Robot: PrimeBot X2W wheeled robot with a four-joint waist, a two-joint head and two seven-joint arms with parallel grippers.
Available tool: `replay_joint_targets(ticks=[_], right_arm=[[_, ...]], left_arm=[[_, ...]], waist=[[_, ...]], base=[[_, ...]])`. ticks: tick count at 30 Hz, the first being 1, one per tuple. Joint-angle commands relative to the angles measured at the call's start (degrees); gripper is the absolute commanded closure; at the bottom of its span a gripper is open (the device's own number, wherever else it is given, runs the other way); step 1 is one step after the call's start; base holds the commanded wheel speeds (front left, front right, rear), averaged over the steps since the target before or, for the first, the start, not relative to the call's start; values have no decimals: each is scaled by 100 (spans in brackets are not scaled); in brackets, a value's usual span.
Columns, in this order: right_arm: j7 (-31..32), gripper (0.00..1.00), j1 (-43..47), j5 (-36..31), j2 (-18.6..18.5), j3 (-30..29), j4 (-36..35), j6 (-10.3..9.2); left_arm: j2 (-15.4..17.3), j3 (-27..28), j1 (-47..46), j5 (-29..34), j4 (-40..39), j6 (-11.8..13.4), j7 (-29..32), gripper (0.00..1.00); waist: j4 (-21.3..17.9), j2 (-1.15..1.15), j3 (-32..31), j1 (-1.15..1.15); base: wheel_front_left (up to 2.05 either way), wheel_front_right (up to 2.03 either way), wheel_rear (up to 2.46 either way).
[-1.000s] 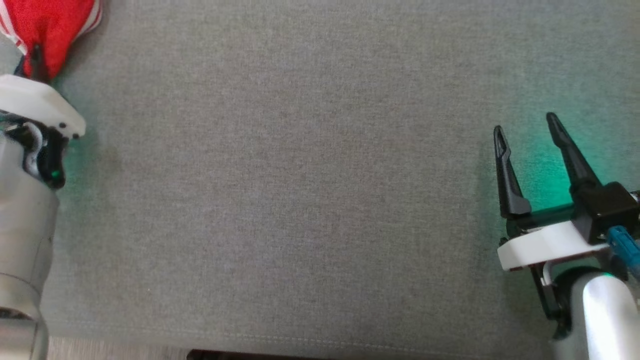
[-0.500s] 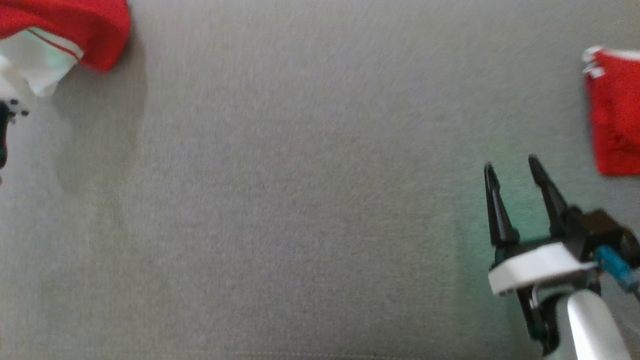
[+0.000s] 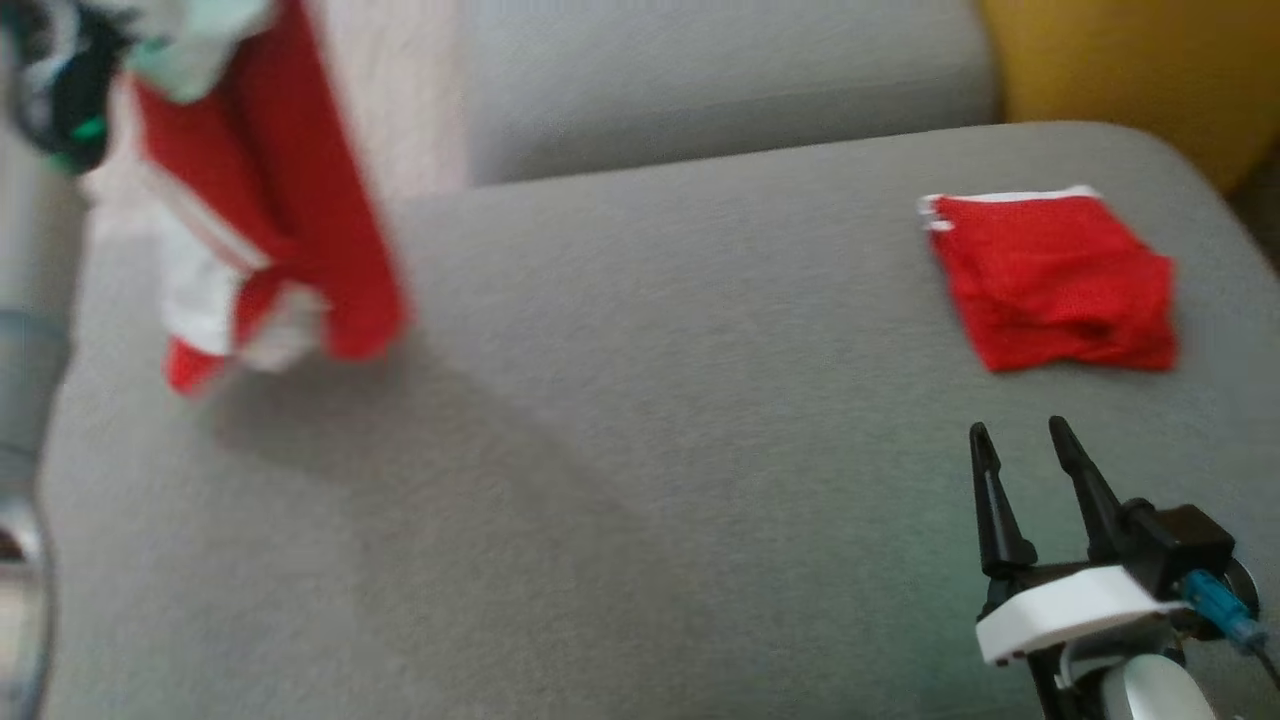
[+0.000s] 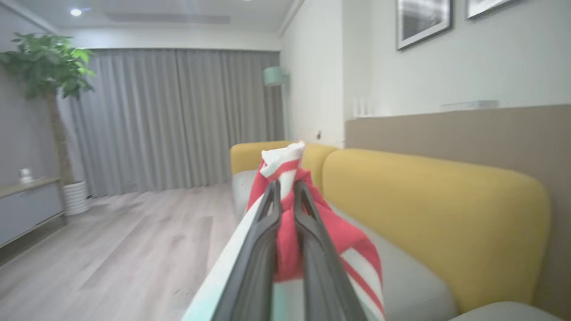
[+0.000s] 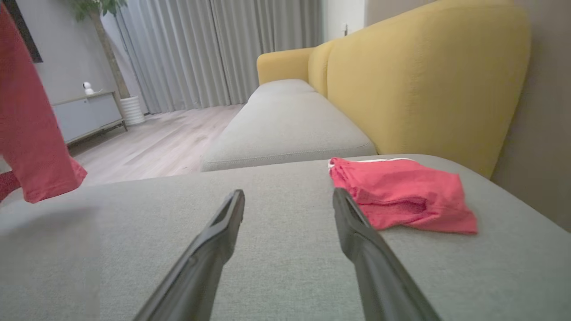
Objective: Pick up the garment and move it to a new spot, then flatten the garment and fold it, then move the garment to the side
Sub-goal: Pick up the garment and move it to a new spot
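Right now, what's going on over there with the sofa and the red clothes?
The left tool is shut on a red and white garment, which hangs from it over the left part of the grey seat cushion. The right tool is open and empty, low over the cushion's right side. Just beyond it lies a folded red garment, flat on the cushion near the yellow backrest. The held garment is lifted but not yet set down.

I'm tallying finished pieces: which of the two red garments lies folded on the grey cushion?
The flat red folded garment by the open right pincer; the red-and-white striped garment instead hangs in the air, clamped in the left pincer.
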Motion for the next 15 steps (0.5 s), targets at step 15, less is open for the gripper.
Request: replay_joint_targets(ticks=[15], right_arm=[[-277,0,-209,168,-30,71,198,39]], left_arm=[[-303,146,1461,-572,-1095,805,303,100]], waist=[[-442,-1,249,1]], base=[[0,0,0]])
